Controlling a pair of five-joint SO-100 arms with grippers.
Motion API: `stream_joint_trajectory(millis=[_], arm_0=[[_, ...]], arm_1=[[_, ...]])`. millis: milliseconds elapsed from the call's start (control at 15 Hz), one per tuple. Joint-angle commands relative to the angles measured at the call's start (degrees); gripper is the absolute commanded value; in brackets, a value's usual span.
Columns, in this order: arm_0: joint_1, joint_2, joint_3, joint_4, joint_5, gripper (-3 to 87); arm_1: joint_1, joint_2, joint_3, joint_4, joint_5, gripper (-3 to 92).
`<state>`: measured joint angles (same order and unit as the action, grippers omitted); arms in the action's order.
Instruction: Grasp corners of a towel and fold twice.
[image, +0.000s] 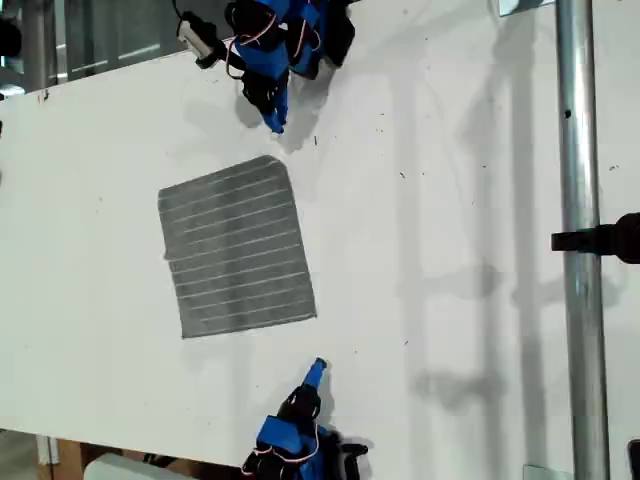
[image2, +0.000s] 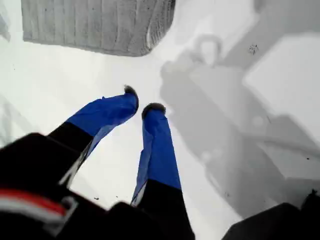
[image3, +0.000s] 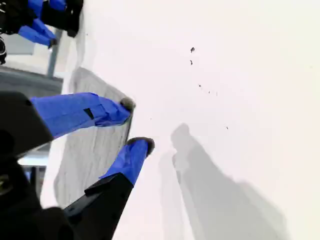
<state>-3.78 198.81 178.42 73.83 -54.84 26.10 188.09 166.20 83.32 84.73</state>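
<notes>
The grey striped towel (image: 238, 248) lies flat on the white table (image: 450, 330), and nothing holds it. My first gripper (image: 277, 125) hovers just beyond the corner (image: 276, 162) nearest the exterior view's top. In the first wrist view my first gripper (image2: 141, 100) is empty with its tips almost touching, and the towel (image2: 95, 25) lies ahead of it. My second gripper (image: 316, 370) sits below the corner (image: 312, 314) at the exterior view's lower right. The second wrist view shows my second gripper (image3: 136, 125) slightly open and empty at the edge of the towel (image3: 85, 150).
A metal pole (image: 578, 200) with a black clamp (image: 605, 240) runs down the exterior view's right. The table's edge crosses the exterior view's upper left and bottom. The first arm (image3: 42, 20) shows far off in the second wrist view.
</notes>
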Motion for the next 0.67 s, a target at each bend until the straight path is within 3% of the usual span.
stream_joint_trajectory(millis=[0,400,600], arm_0=[[-8.96,0.44,0.26,-2.64,-19.16,-2.7],[-8.79,0.44,0.26,-2.64,-19.25,-2.7],[-8.88,0.44,0.26,-2.64,-19.16,-2.7]], arm_1=[[-2.72,0.44,-1.32,0.44,-0.97,-0.2],[-3.43,-1.49,-6.33,0.44,-4.31,-0.3],[2.29,-30.41,-30.50,0.18,-20.04,-0.3]])
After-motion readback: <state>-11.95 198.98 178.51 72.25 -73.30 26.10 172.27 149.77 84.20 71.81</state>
